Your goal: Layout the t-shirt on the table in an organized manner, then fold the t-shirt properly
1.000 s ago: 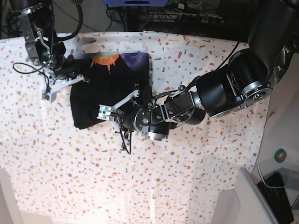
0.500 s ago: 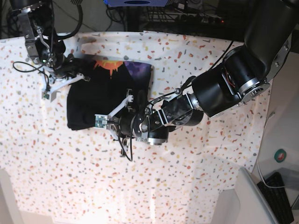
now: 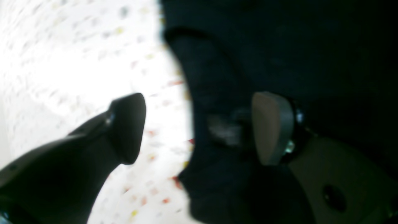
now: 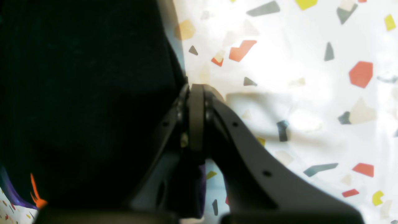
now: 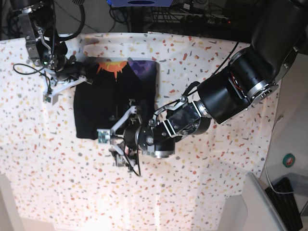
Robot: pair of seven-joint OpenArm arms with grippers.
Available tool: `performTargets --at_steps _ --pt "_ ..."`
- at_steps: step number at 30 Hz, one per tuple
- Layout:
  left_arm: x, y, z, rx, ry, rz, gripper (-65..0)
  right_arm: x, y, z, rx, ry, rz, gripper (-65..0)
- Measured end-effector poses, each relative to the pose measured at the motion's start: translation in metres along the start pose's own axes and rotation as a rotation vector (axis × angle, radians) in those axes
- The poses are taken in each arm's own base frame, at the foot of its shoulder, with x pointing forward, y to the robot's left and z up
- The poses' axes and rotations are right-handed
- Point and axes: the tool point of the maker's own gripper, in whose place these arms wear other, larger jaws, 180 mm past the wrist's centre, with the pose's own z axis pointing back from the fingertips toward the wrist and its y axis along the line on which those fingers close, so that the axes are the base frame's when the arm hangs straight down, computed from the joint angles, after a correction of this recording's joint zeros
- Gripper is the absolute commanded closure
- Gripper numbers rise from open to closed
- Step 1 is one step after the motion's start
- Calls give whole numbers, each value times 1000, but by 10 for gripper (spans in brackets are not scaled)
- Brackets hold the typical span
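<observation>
The black t-shirt (image 5: 103, 103) lies folded on the flecked table (image 5: 216, 192), its purple and orange print (image 5: 122, 67) showing along the far edge. My right gripper (image 5: 72, 82) sits at the shirt's far left corner. In the right wrist view the right gripper (image 4: 196, 93) is shut, pinching the edge of the t-shirt (image 4: 77, 77). My left gripper (image 5: 120, 144) hovers at the shirt's near edge. Seen from the left wrist, the left gripper (image 3: 199, 127) is open, and the edge of the t-shirt (image 3: 279, 46) lies loose between its fingers (image 3: 270, 127).
Bare table (image 4: 311, 62) spreads to the right of the right gripper, and more table (image 3: 77, 46) shows beside the left gripper's dark finger. Cables and dark equipment (image 5: 192, 14) line the far edge. A grey bin corner (image 5: 255, 207) sits at the near right.
The left gripper has opened and let go of the shirt's near edge. The shirt's near left part has settled flatter. The right gripper has stayed shut at the far left corner.
</observation>
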Motion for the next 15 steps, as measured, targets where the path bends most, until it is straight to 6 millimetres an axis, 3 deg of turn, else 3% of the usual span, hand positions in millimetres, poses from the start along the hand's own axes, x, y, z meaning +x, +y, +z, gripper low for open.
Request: performTargets --at_steps 3,4,6,7,8,9,12,15 --pt "21 37 22 123 -99 110 -502 1 -2 0 1 2 -5 0" --pt "28 47 31 163 -123 151 -461 0 -6 1 -5 4 -27 0" --pt "34 58 51 228 -125 208 -308 2 -17 3 -26 -13 -53 0" --pt "35 56 60 251 -124 237 -194 1 -22 5 -36 -16 -61 0" --pt "37 51 68 266 -142 272 -69 2 -26 7 -43 -17 -61 0" --pt "36 46 75 280 -158 307 0 3 -29 10 -47 -16 -62 0" --pt "17 2 84 269 -163 409 0 14 -25 24 -32 -57 -65 0" --pt "-9 -44 81 221 -104 500 0 45 -10 42 -18 -161 33 0"
